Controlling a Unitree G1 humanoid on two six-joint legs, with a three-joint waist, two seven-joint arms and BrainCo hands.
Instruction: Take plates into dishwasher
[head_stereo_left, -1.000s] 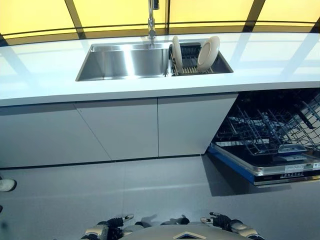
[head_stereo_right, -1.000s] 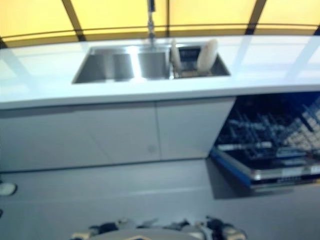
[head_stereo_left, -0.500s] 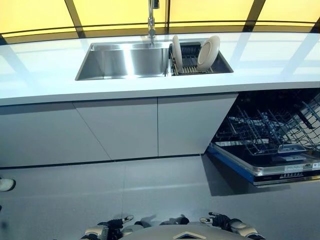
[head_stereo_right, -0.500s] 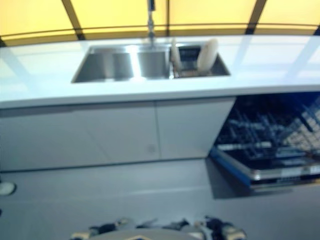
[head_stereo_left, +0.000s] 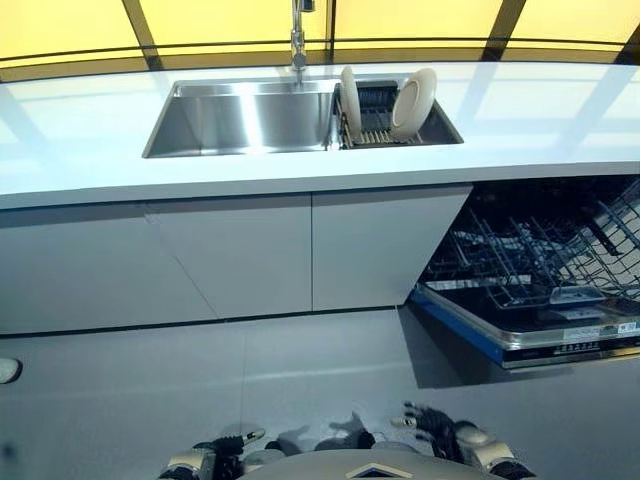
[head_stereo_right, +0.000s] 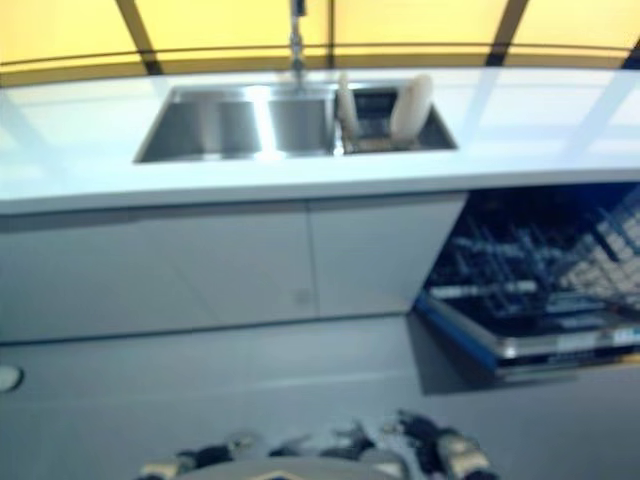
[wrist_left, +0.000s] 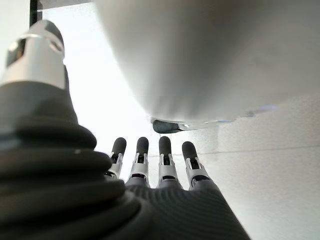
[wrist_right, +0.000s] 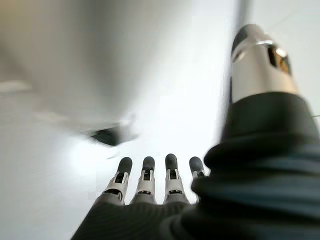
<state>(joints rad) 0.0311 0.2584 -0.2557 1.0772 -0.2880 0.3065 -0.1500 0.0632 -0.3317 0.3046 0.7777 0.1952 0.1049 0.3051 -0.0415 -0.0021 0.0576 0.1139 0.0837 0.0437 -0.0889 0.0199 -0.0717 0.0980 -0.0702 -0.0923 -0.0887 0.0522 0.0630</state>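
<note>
Two pale plates (head_stereo_left: 414, 102) stand upright in a rack (head_stereo_left: 378, 128) at the sink's (head_stereo_left: 240, 120) right end, far across the tabletop (head_stereo_left: 90, 150). The dishwasher (head_stereo_left: 540, 290) lies open at right. The left hand (wrist_left: 160, 165) and right hand (wrist_right: 150, 182) hang near, fingers straight, empty.

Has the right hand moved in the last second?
Yes. The right hand has shifted slightly up and toward the left hand, judged against the robot's chest edge; the plates' shift is camera motion.

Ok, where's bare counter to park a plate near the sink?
The countertop left of the sink is bare, as is the stretch right of the drying rack above the open dishwasher. The rack, holding two plates, has free room between them.
</note>
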